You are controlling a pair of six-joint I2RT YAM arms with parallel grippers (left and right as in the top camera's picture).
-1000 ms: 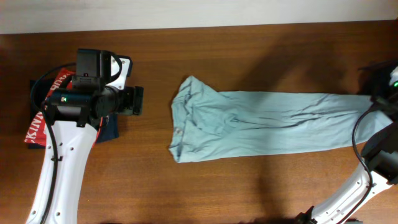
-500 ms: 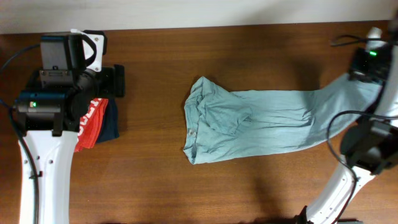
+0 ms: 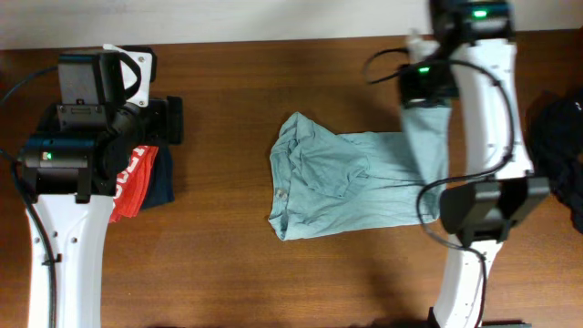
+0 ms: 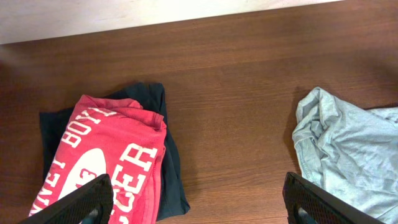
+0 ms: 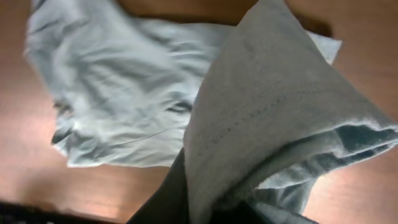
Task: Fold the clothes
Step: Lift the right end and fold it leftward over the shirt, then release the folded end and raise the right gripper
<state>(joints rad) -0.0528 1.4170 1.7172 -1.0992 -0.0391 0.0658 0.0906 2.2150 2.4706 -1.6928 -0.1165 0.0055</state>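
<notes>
Grey-blue trouser end held up, clamped in right arm (image 3: 487, 91) jaws; left arm (image 3: 77, 164) over red shirt (image 4: 106, 155), jaws spread, empty.

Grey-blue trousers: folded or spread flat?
Mid-fold. The trousers lie flat on the table at one end; the other end hangs from the right gripper, jaws shut on it.

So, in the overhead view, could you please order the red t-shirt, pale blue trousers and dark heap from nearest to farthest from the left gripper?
From the left gripper:
1. red t-shirt, right beside it at the table's left end.
2. pale blue trousers, mid-table.
3. dark heap, far right edge.
</notes>
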